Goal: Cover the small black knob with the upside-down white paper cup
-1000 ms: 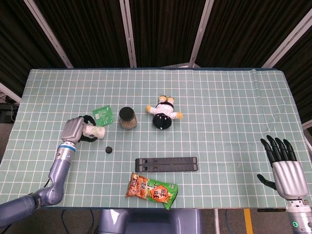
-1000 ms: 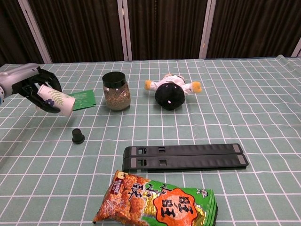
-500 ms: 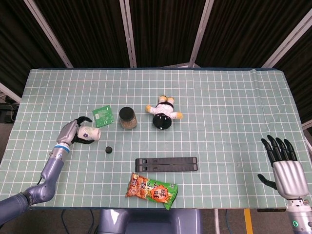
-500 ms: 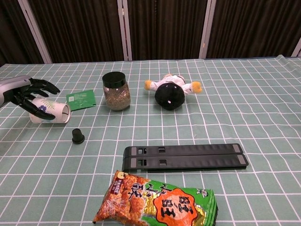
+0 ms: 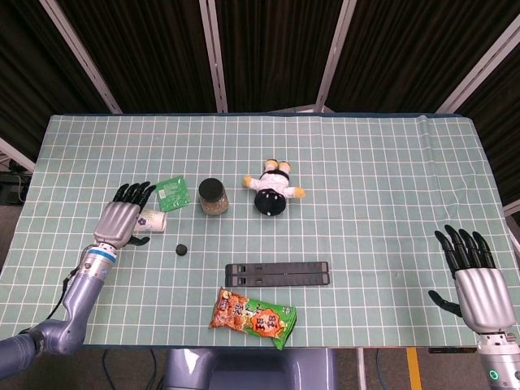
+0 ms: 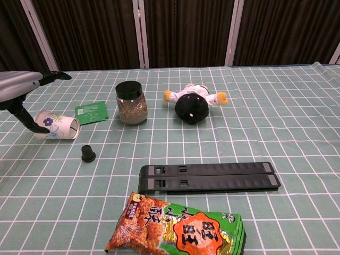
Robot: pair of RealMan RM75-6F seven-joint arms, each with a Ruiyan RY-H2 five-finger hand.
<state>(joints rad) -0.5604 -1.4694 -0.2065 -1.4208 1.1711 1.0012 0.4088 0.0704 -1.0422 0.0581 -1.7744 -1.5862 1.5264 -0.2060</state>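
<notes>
The white paper cup (image 5: 154, 221) (image 6: 56, 125), printed with blue flowers, lies on its side on the checked cloth with its mouth facing right. The small black knob (image 5: 182, 249) (image 6: 87, 154) stands uncovered a little to the front right of it. My left hand (image 5: 122, 219) (image 6: 18, 85) hovers over the cup's closed end with fingers spread, holding nothing. My right hand (image 5: 475, 276) hovers open over the table's front right corner, far from both objects, and appears only in the head view.
A dark-lidded jar (image 5: 213, 196) (image 6: 130, 103) sits to the right of the cup, and a green card (image 5: 171, 192) (image 6: 91, 112) just behind the cup. A plush toy (image 5: 273, 188) lies mid-table. Two black bars (image 5: 277, 273) and a snack bag (image 5: 253, 318) lie toward the front.
My left hand let go of the cup, which dropped from its grip onto the table on its side. The hand then spread its fingers and lifted. The right hand stayed still.
</notes>
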